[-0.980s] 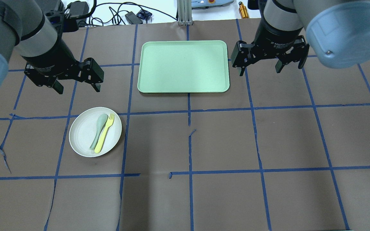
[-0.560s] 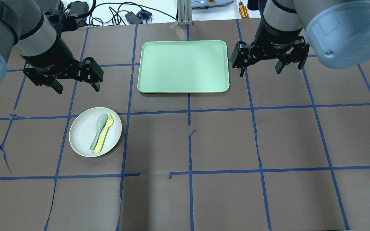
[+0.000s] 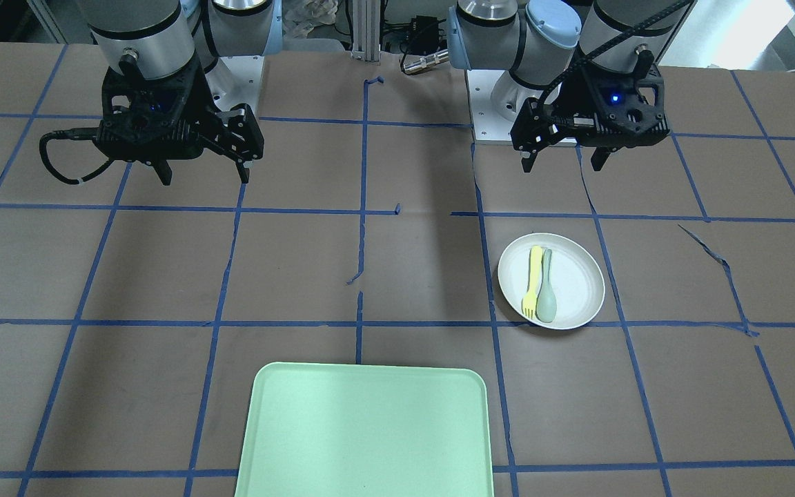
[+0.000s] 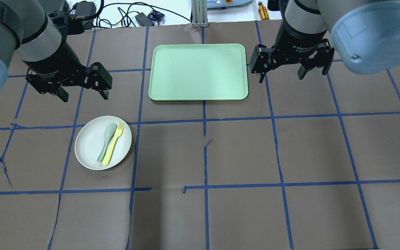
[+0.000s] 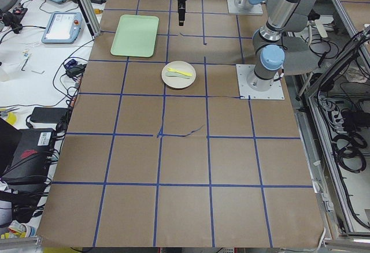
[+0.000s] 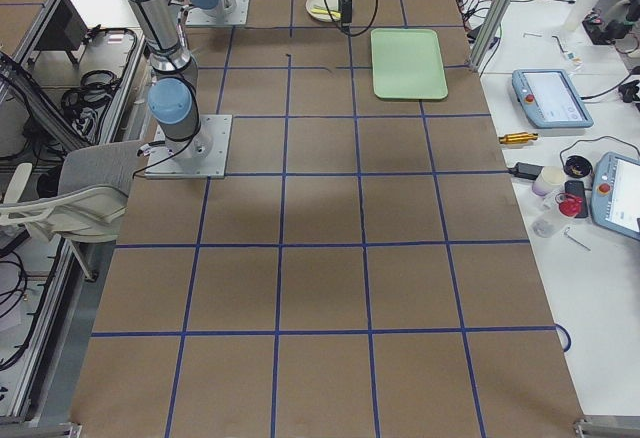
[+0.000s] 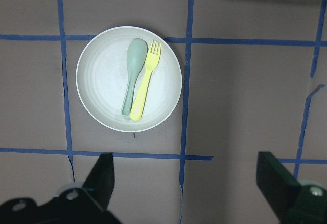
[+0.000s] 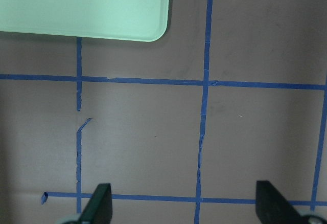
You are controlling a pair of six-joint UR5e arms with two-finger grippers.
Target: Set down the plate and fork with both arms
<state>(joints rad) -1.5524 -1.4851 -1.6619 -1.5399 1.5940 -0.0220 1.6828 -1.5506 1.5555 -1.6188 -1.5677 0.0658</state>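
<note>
The off-white round plate [image 4: 88, 147] lies on the table's left half; it also shows in the front view [image 3: 577, 283] and the left wrist view [image 7: 102, 86]. The yellow fork [image 4: 113, 144] lies in it, tines pointing away from the robot, beside a grey-green spoon [image 4: 107, 139]; both show in the left wrist view, fork [image 7: 144, 83] and spoon [image 7: 132, 70]. My left gripper [image 4: 84, 96] hangs open and empty above the table near the plate. My right gripper [image 4: 282, 77] hangs open and empty right of the tray.
A mint-green rectangular tray [image 4: 198, 71] lies at the table's far middle, between the two grippers. Brown paper with blue tape lines covers the table; some tape is torn. Cables and devices lie past the far edge.
</note>
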